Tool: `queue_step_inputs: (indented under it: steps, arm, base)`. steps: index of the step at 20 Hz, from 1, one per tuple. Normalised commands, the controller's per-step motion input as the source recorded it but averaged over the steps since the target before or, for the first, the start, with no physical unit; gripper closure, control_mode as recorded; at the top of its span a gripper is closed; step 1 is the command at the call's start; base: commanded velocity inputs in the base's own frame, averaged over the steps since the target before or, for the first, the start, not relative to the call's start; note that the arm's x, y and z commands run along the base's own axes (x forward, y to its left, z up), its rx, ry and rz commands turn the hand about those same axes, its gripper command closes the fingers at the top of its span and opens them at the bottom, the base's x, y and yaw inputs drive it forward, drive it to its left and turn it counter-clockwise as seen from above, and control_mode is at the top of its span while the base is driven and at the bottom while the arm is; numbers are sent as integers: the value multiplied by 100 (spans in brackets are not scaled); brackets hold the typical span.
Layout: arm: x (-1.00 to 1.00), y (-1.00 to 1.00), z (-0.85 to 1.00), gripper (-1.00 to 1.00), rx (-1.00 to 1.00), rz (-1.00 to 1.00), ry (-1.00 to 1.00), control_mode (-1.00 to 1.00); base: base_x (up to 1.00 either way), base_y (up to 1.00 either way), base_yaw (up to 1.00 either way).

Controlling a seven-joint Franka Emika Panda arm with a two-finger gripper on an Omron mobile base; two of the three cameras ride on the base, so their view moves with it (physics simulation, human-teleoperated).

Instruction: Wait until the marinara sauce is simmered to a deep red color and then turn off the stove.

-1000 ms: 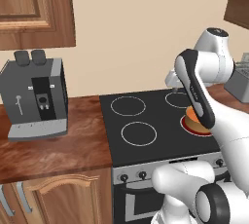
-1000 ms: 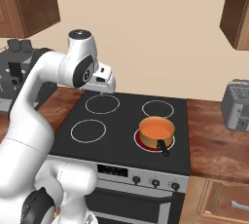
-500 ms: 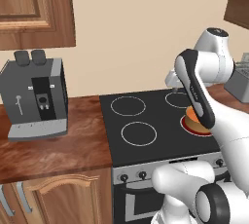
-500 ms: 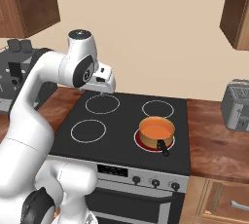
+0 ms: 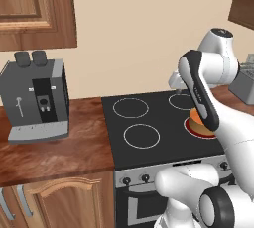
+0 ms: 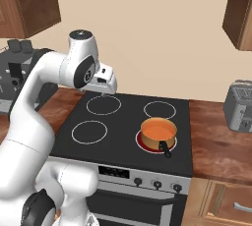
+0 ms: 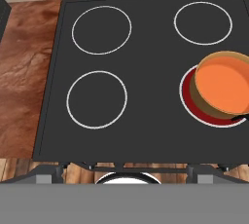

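Note:
The stove (image 6: 123, 131) is a black glass cooktop with white-ringed burners and small black knobs (image 6: 157, 184) on its silver front panel. On its front right burner, which glows red (image 7: 190, 102), stands a small copper-tan saucepan (image 6: 158, 136) with a dark handle. The marinara sauce (image 7: 224, 84) in it is a smooth orange; in the left base view the saucepan (image 5: 197, 121) is half hidden behind my arm. My gripper (image 6: 103, 92) hangs open above the cooktop's front middle, pointing down, with nothing between its fingers (image 7: 125, 170).
A grey coffee machine (image 5: 37, 100) stands on the wooden counter (image 5: 54, 152) left of the stove. A silver toaster (image 6: 240, 106) sits on the counter to the right. Wooden wall cabinets (image 5: 34, 9) hang above.

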Motion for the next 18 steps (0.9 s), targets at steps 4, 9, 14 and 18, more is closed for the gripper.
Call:
queue_step_inputs:
  steps: [4,9,14,18]
  arm:
    - [0,0,0,-100,0,0,0,-100]
    - [0,0,0,-100,0,0,0,-100]
    - [0,0,0,-100,0,0,0,-100]
    - [0,0,0,-100,0,0,0,-100]
  base:
    - [0,0,0]
    - [0,0,0]
    - [0,0,0]
    - [0,0,0]
